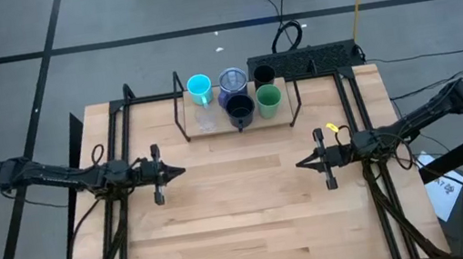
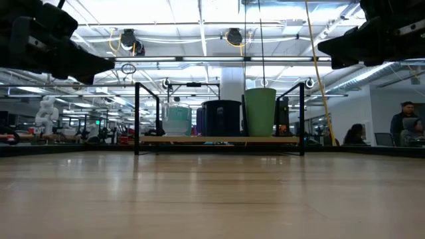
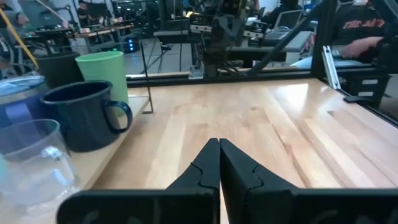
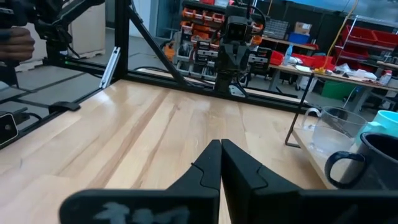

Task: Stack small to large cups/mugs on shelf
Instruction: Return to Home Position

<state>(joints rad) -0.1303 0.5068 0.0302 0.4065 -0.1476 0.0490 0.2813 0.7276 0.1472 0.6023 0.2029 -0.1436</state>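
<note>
Six cups stand on the shelf (image 1: 258, 124) at the far side of the counter (image 1: 246, 228), two rows of three, side by side, none nested.

Left hand (image 1: 179, 169) hovers over the counter well short of the shelf, fingers clenched on nothing. On the shelf, left to right: cyan mug (image 1: 198, 86) at the back with the clear cup (image 1: 205, 120) in front; blue-purple mug (image 1: 231, 80) behind the dark blue handled mug (image 1: 240, 108); black cup (image 1: 263, 76) behind the green cup (image 1: 268, 98). Right hand (image 1: 301, 163) mirrors the left, also clenched and empty.

Handling, my read: all look light and rigid. The clear cup is probably thin-walled and slick, so pinch gently over the rim. The mugs look stiff; take the rim wall away from the handle. The green cup is tall and could tip if nudged.

In the way: the cups stand close together, so there is little finger room between them; the front row blocks the back. The shelf's black posts (image 2: 137, 119) flank the ends; a wide black speckled slab lies just behind. People (image 2: 406, 123) at the far right of the low view are well off the counter.
</note>
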